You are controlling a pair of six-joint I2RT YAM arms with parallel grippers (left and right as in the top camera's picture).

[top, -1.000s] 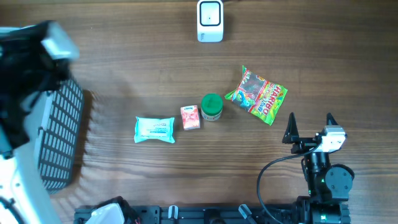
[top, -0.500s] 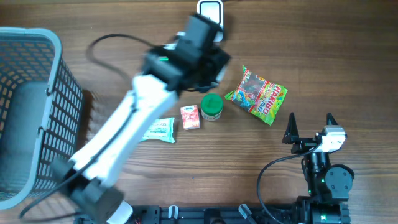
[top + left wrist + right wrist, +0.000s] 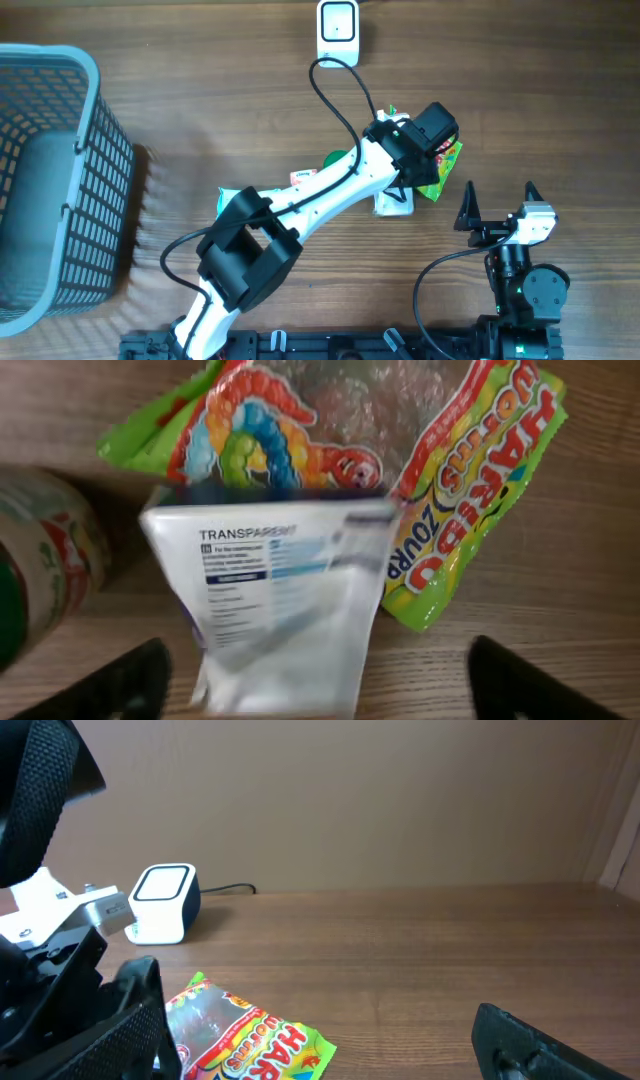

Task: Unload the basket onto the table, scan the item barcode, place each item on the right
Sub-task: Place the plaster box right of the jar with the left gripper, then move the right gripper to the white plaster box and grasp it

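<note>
Blurred white packet (image 3: 280,595); green jar (image 3: 331,158) mostly behind the left arm (image 3: 330,195).

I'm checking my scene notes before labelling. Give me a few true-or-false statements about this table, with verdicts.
1. The white scanner stands apart from the items. True.
2. The Haribo bag lies in the basket. False: it lies on the table; the basket stands at the left.
3. The right gripper holds a packet. False: its jaws are open and empty.
4. A white packet shows between the left gripper's wide-apart jaws. True.
</note>
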